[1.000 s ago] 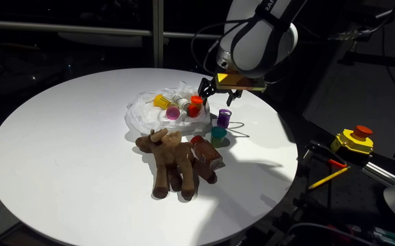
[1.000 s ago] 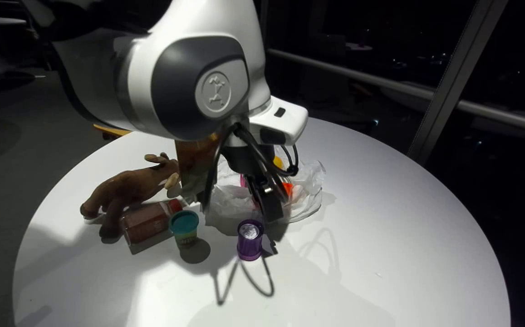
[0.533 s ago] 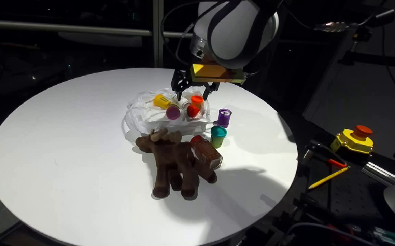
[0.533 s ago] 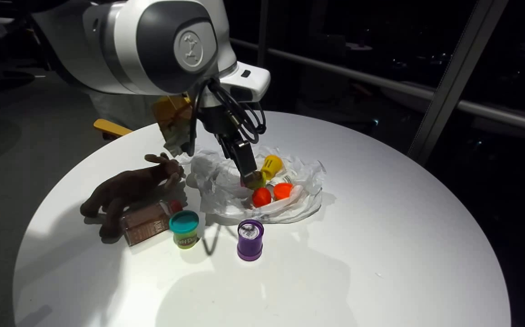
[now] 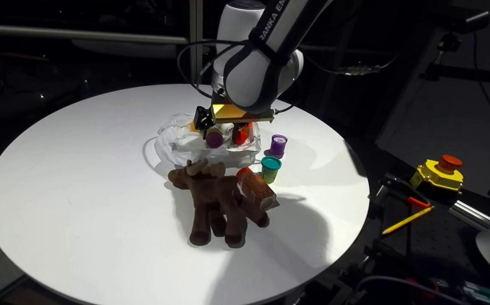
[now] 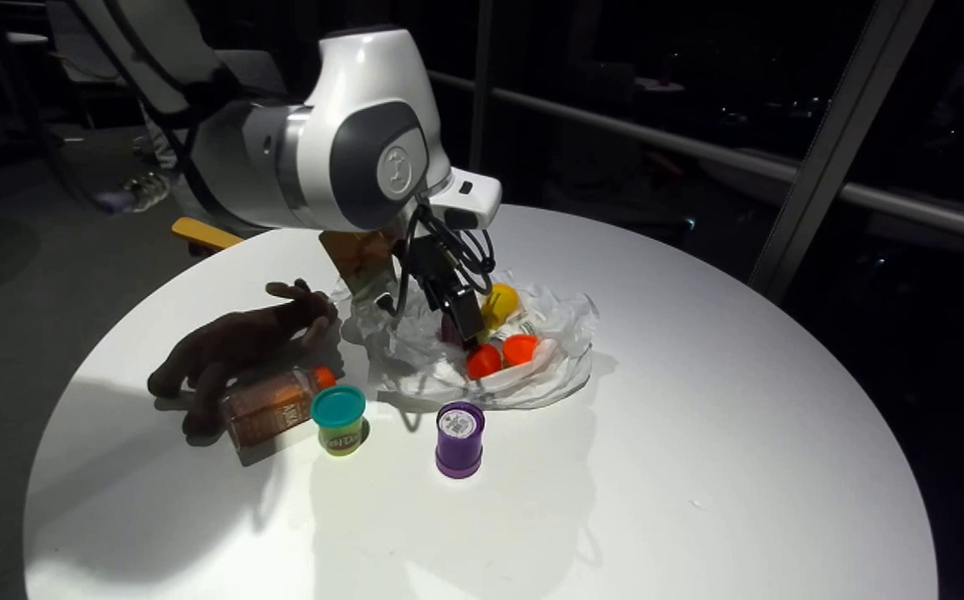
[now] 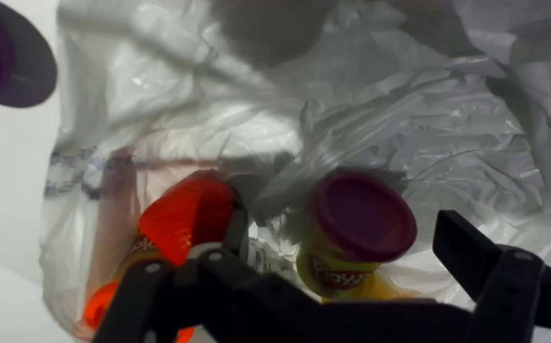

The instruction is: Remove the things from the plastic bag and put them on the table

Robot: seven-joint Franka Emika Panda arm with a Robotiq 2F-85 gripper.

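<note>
The white plastic bag [image 5: 170,144] lies spread on the round white table [image 5: 79,212]. My open gripper [image 7: 345,228] is low over it, its fingers on both sides of a yellow tub with a purple lid [image 7: 365,216]; gaps show between tub and fingers. A red rounded piece [image 7: 185,209] sits beside one finger. An orange-lidded tub [image 6: 520,350] and a yellow piece [image 6: 500,304] are also in the bag, with a white item partly hidden. Outside the bag are the plush reindeer [image 5: 213,195], a red-capped bottle [image 5: 256,190], a teal-lidded tub [image 5: 271,168] and a purple container [image 5: 278,146].
The reindeer and the bottle lie side by side near the bag, with the teal-lidded tub and purple container upright along its edge. Beyond the table stands a dark bench with a yellow button box [image 5: 437,176] and a yellow pencil [image 5: 408,220].
My gripper has moved from above the bag's edge near the purple container to over the bag's middle, then down around the purple-lidded tub. It stays open. The objects look still.
</note>
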